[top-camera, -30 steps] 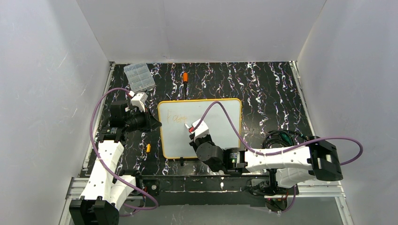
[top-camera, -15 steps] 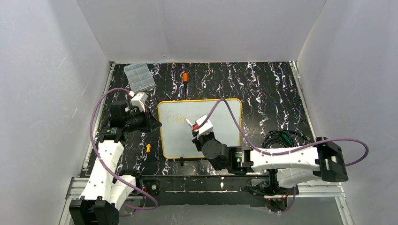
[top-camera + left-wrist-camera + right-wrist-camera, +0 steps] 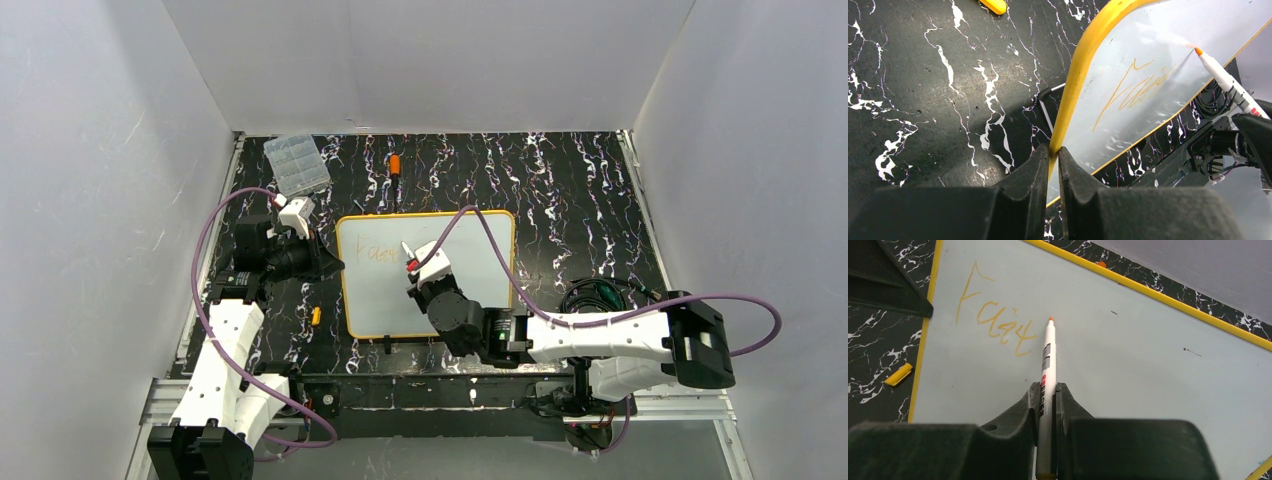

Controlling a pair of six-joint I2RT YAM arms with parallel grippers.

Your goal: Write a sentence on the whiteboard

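The whiteboard [image 3: 470,262] stands at a slant on the black marbled table, white with a yellow rim [image 3: 1083,60]. My left gripper [image 3: 1054,150] is shut on its left rim and also shows in the top view [image 3: 335,265]. Of the sentence [image 3: 998,326], only one short orange word shows, at the board's upper left [image 3: 378,254]. My right gripper [image 3: 1048,391] is shut on a white marker [image 3: 1047,365] with an orange tip. The tip sits just right of the word's last letter. Whether it touches the board I cannot tell. From the left wrist, the marker [image 3: 1223,80] comes in from the right.
A clear compartment box [image 3: 296,163] stands at the far left. An orange-and-black object [image 3: 395,165] lies beyond the board. A small yellow piece [image 3: 316,316] lies left of the board. Black cables [image 3: 600,295] are coiled on the right. White walls enclose three sides.
My right gripper has carried the marker from lower on the board up toward the far edge, to the end of the written word. The left gripper has stayed put.
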